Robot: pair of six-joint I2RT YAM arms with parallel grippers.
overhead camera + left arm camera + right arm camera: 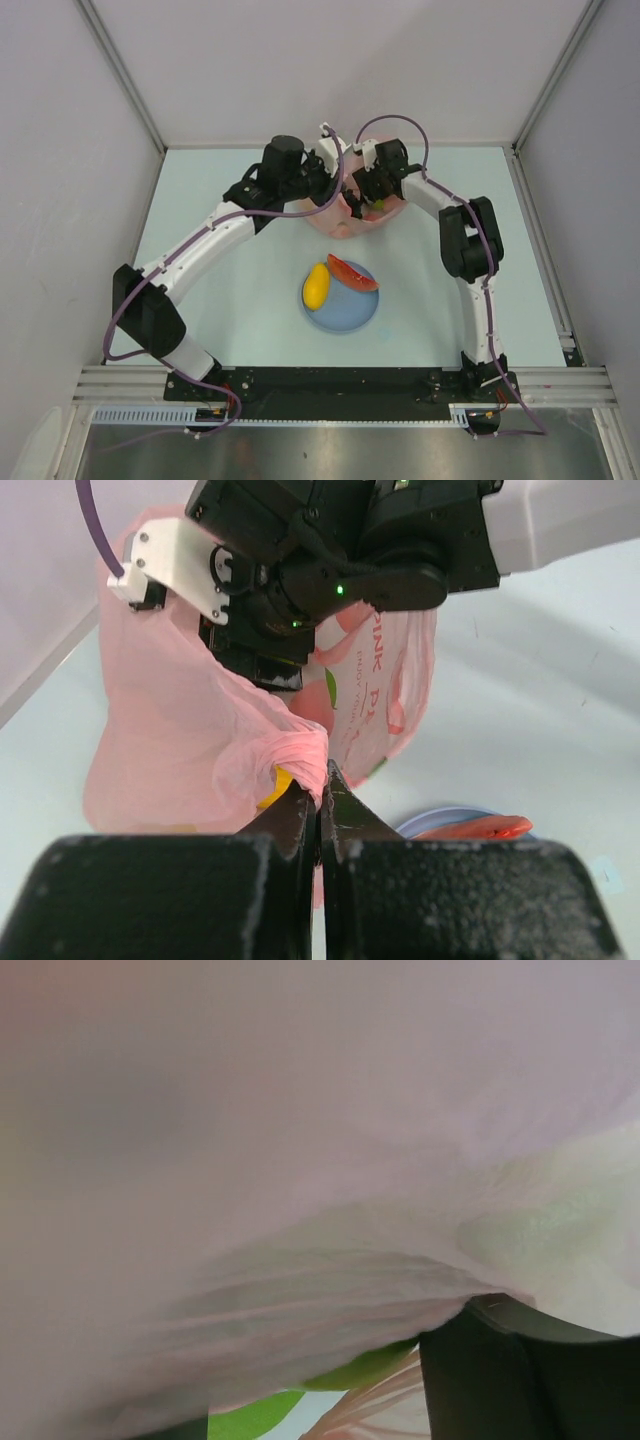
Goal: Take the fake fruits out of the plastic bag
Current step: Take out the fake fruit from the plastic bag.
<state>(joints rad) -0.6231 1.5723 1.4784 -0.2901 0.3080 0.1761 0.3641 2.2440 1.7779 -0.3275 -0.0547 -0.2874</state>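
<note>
The left gripper [320, 780] has its fingers clamped together on a bunched fold of the pink bag [340, 222] at the far middle of the table. It is probably holding the mouth up so the right gripper [372, 190] can reach inside. 2 fruits lie on the blue plate [345, 318] nearer in: a yellow fruit [316, 286] and a red slice [352, 272]. Pink film smothers the right wrist view. Only the edge of a green fruit [350, 1370] shows, and those fingers are apart.
</note>
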